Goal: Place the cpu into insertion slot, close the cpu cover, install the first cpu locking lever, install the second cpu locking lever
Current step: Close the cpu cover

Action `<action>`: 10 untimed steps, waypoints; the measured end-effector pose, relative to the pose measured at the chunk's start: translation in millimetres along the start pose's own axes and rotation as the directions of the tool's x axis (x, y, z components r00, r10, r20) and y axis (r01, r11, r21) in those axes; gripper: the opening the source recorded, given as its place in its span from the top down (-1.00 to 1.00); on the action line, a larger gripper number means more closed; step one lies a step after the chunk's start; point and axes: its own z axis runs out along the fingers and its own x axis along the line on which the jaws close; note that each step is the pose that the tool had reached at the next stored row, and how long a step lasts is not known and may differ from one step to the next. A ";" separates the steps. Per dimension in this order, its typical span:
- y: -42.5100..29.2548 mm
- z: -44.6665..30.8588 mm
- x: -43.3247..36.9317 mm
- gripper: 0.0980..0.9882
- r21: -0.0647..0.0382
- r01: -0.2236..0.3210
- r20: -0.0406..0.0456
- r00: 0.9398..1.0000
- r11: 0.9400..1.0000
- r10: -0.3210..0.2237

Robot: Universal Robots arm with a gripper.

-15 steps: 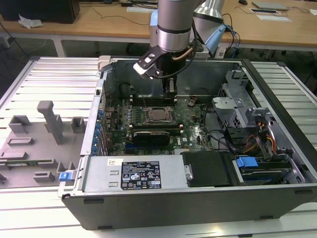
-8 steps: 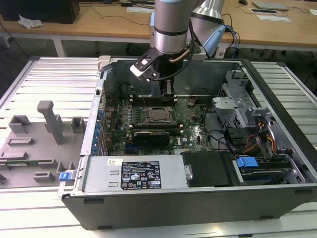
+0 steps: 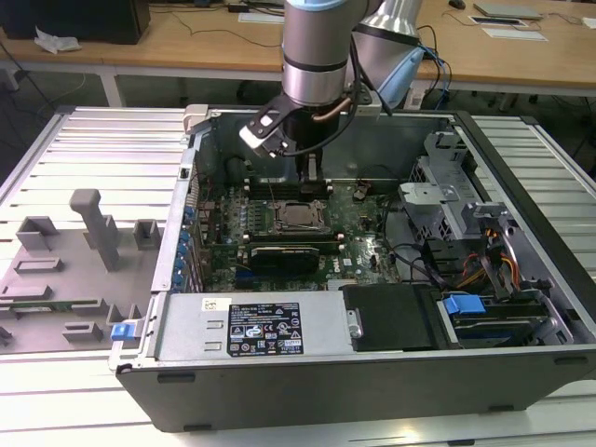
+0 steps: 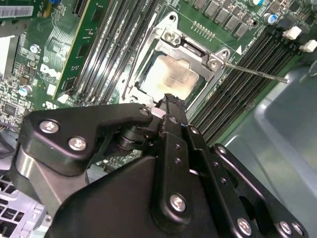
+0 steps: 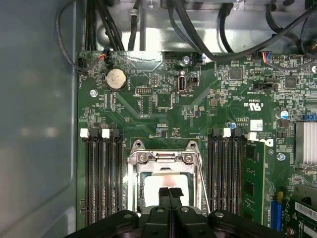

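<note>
The cpu [image 4: 168, 74] lies flat in the insertion slot [image 3: 296, 216] on the green board, its dull silver top showing through the window of the cpu cover [image 4: 194, 48]. The cover [image 5: 163, 158] is down over the chip. One thin locking lever [image 4: 257, 73] sticks out from the socket's corner across the memory slots; in the first wrist view it runs along the socket's side [image 5: 202, 178]. My gripper [image 5: 169, 194] hovers just above the chip's edge, shut, with its black fingertips [image 4: 168, 101] pressed together and nothing visible between them. In the exterior view the gripper [image 3: 312, 182] hangs right over the socket.
Long black memory slots [image 5: 104, 173] flank the socket on both sides. The open computer case has a black card [image 3: 284, 253] in front of the socket, a drive cage and cables [image 3: 466, 233] at the exterior view's right, and grey fixtures [image 3: 93, 228] on the table at its left.
</note>
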 end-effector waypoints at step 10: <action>-0.7 3.8 0.0 0.98 0.005 0.061 0.000 0.998 0.998 -0.061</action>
